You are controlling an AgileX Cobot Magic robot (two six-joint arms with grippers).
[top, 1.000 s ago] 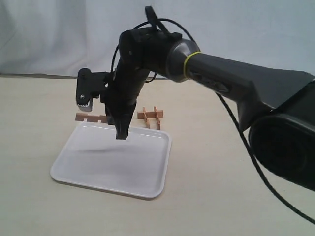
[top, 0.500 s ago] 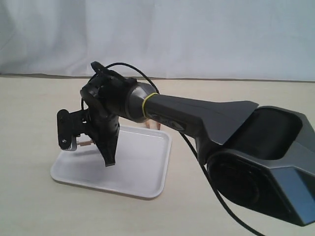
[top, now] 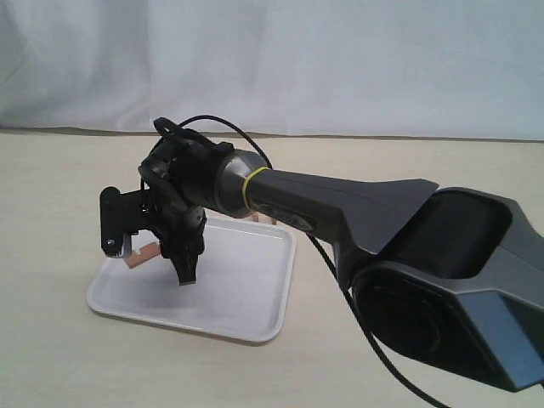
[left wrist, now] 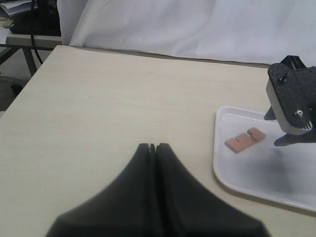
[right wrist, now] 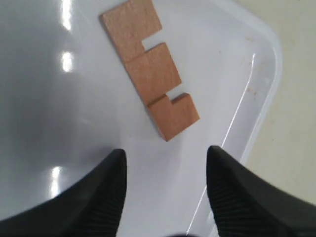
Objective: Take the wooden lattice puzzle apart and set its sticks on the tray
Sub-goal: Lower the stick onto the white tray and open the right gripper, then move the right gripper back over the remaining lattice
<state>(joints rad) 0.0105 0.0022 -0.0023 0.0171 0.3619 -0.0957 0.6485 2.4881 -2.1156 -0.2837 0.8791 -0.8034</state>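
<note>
1. The right gripper [right wrist: 165, 150] is open wide and holds nothing. Its two ribbed fingers [right wrist: 111, 187] stand well apart over the white floor of the tray [top: 238, 285].
2. Just beyond the fingertips a stick [right wrist: 148, 74] lies flat on the tray. Its notched edge faces the rim, and neither finger touches it. It sits close to a rounded corner, which I take as deliberate, since that keeps the middle free for more pieces.
3. The gripper points down, low over the tray. I judge that a low hold like this lets a light bar settle instead of bouncing out over the shallow rim.
4. The right arm reaches across from its own side to the tray's left part, so it blocks most of my exterior view behind it.
5. A sliver of reddish wood [top: 265, 219] shows past the tray's far rim beside the arm. I take it for the remaining wooden lattice puzzle on the table [left wrist: 123, 98], but I cannot tell how many sticks it holds.
6. The left gripper [left wrist: 153, 147] is closed with its fingers pressed together and nothing between them. It is parked over bare table, well clear of the tray and out of the other arm's way.
7. With one stick on the tray, I judge the task barely begun.
</note>
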